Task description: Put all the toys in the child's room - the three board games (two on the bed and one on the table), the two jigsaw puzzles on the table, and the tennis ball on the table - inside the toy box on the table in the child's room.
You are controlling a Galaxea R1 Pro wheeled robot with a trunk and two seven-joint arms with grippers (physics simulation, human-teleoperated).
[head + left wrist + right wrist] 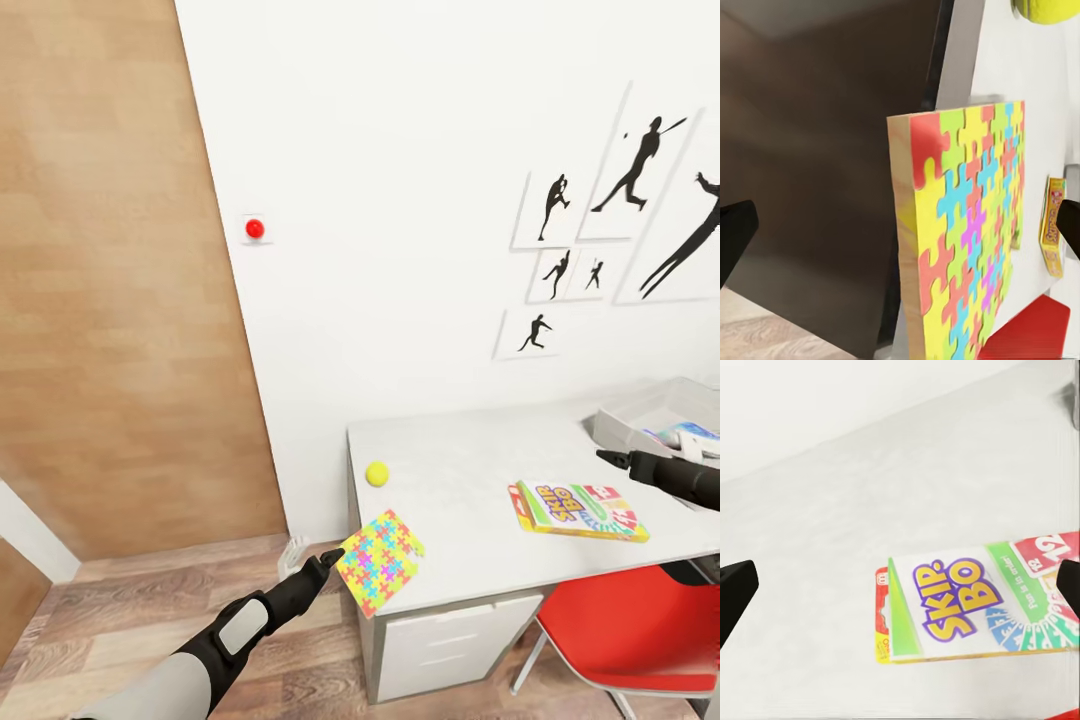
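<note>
A multicoloured jigsaw puzzle (pixel 380 560) lies tilted at the table's (pixel 470 450) front left corner, overhanging the edge. My left gripper (pixel 333 557) is at its outer edge. In the left wrist view the fingers (pixel 731 240) stand wide open with the puzzle (pixel 967 240) between them. The tennis ball (pixel 377 473) rests behind it near the left edge. The SKIP-BO board game (pixel 578 508) lies flat mid-table. My right gripper (pixel 607 457) hovers open just behind and above it, looking down on it (pixel 975 600). The grey toy box (pixel 640 410) stands at the far right with flat printed things inside.
A red chair (pixel 640 630) is tucked under the table's right part. White drawers (pixel 450 645) sit below the front left corner. A wooden door (pixel 120 300) and a red wall button (pixel 255 229) are to the left, over wood plank floor (pixel 120 630).
</note>
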